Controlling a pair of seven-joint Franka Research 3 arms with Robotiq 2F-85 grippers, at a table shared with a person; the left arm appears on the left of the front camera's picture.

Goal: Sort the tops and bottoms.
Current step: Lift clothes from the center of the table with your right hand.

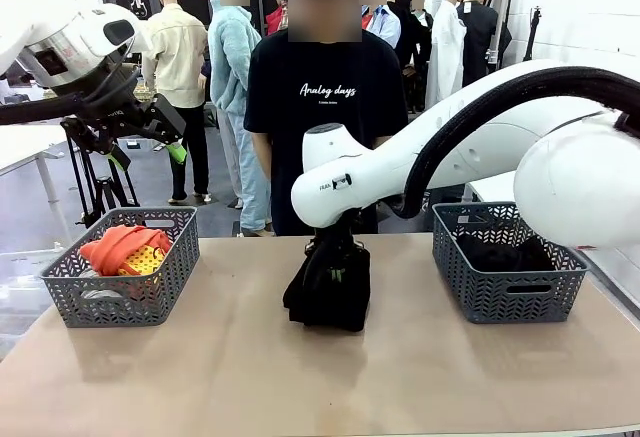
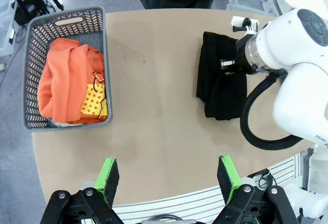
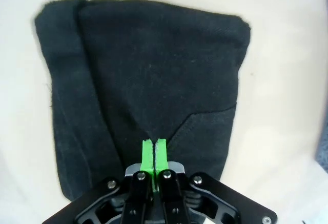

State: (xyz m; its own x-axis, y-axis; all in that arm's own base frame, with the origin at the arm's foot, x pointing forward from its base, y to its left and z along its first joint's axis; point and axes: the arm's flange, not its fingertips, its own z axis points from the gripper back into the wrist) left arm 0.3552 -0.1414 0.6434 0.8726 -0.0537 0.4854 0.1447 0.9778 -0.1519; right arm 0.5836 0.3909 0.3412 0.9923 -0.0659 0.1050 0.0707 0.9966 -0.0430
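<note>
Under the right gripper [image 3: 154,149], pinched black bottoms [image 3: 148,75] lie mid-table.

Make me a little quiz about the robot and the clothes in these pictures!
1. True or false: the right gripper is pinched shut on the black garment in the middle of the table.
2. Which basket holds the orange top? A) the left basket B) the right basket
3. Fill in: the left gripper, high above the table, is ____.

Key: 1 true; 2 A; 3 open.
</note>
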